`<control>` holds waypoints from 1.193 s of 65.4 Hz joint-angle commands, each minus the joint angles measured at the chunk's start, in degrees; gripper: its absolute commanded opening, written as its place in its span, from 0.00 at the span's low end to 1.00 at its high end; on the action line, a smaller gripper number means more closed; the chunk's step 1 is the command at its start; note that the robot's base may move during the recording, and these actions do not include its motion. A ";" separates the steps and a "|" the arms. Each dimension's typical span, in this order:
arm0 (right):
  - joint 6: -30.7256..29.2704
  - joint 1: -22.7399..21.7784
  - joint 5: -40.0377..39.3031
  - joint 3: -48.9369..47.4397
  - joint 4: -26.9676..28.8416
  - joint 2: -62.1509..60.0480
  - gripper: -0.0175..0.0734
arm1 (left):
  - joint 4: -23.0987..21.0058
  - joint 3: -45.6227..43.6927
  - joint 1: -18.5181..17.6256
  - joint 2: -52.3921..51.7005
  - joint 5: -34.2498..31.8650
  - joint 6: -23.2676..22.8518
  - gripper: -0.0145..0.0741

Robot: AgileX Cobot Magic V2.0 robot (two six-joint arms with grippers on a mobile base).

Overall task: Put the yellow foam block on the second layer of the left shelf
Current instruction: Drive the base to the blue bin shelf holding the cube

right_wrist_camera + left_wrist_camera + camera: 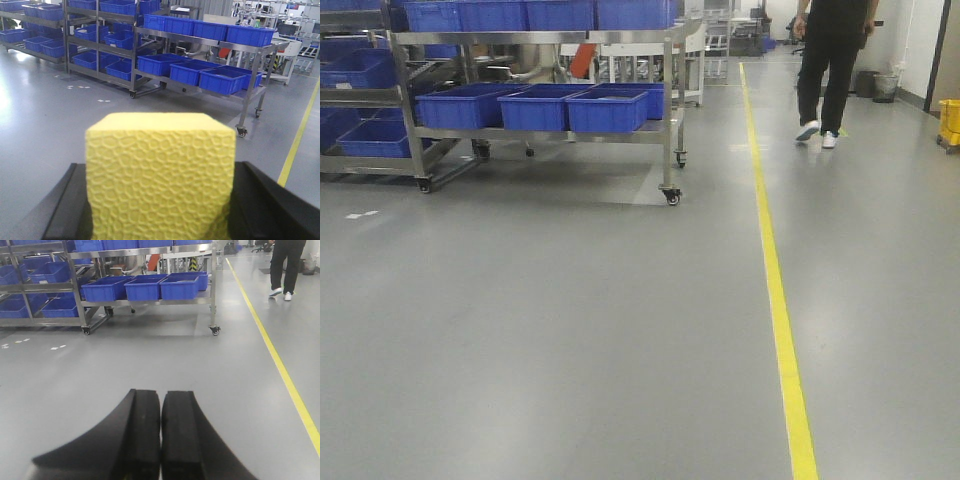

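1. Pinching the yellow foam block (160,165) in the right claw (159,200), with one black finger (60,205) pressing on each side.
2. Filling the middle of the right wrist view with that block, its pitted face turned to the camera and its flat top sitting level.
3. Keeping nothing in the left claw (160,410), its two black pads (137,430) lying pressed together along their whole length.
4. Hanging both claws over the bare grey floor (150,355), well apart from any shelf.
5. Looking past the block at a steel rack (250,75) on casters, which is carrying blue bins (220,80) on its upper and lower levels.
6. Standing to the left of that rack in the right wrist view, taller shelving (97,40) holding more blue bins on several layers.
7. Lying on the floor in front of the shelving, a few small white marks (75,87).
8. Running along the floor to the right of the rack and away into the room, a yellow line (775,290).
9. Striding beside the far end of that line, back to the cameras, a person (830,60) in dark clothes and white shoes.
10. Sitting at the right edge of the front view, a yellow object (949,120), possibly a cart or a bucket, too cropped to tell.
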 commanded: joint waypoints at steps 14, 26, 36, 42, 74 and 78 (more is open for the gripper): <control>-0.09 -0.30 -5.30 -1.60 -0.71 0.67 0.31 | -0.18 1.48 -0.05 -0.77 -4.88 -0.22 0.32; -0.09 -0.30 -5.30 -1.60 -0.71 0.67 0.31 | -0.18 1.48 -0.05 -0.77 -4.88 -0.22 0.32; -0.09 -0.30 -5.30 -1.60 -0.71 0.67 0.31 | -0.18 1.48 -0.05 -0.77 -4.88 -0.22 0.32; -0.09 -0.30 -5.30 -1.60 -0.71 0.67 0.31 | -0.18 1.48 -0.05 -0.77 -4.88 -0.22 0.32; -0.09 -0.30 -5.30 -1.60 -0.71 0.67 0.31 | -0.18 1.48 -0.05 -0.77 -4.88 -0.22 0.32; -0.09 -0.30 -5.30 -1.60 -0.71 0.67 0.31 | -0.18 1.48 -0.05 -0.77 -4.88 -0.22 0.32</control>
